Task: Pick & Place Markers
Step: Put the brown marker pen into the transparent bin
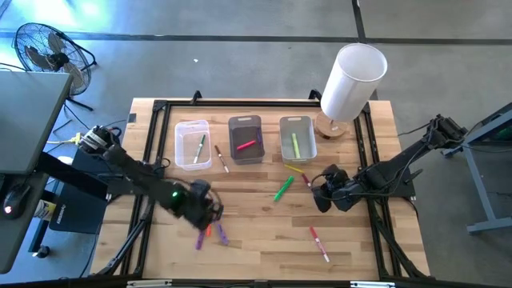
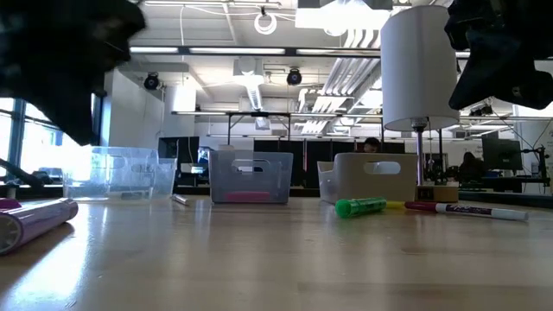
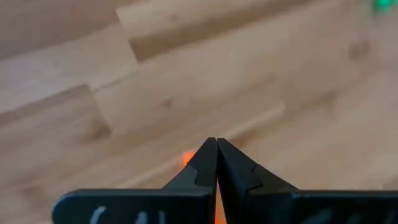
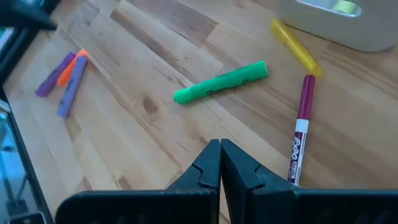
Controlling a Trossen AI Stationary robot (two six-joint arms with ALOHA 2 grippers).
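Markers lie loose on the wooden table: a green one (image 1: 284, 189) (image 4: 221, 82), a yellow one (image 4: 295, 46), a dark red one with a white barrel (image 4: 300, 134), another red-and-white one (image 1: 320, 244), and an orange one (image 4: 69, 67) between two purple ones (image 4: 71, 87). My left gripper (image 1: 214, 210) (image 3: 216, 140) is shut and holds nothing. It hangs above the orange and purple group, and an orange spot (image 3: 186, 158) shows on the table beyond its tips. My right gripper (image 1: 318, 194) (image 4: 220, 142) is shut and empty, raised just right of the green marker.
Three small bins stand in a row at the back: a clear one (image 1: 193, 144) with a green marker, a grey one (image 1: 246, 140) with a red one, and a white one (image 1: 298, 138) with a yellow-green one. A tall white cylinder (image 1: 352, 80) stands on a base at the back right.
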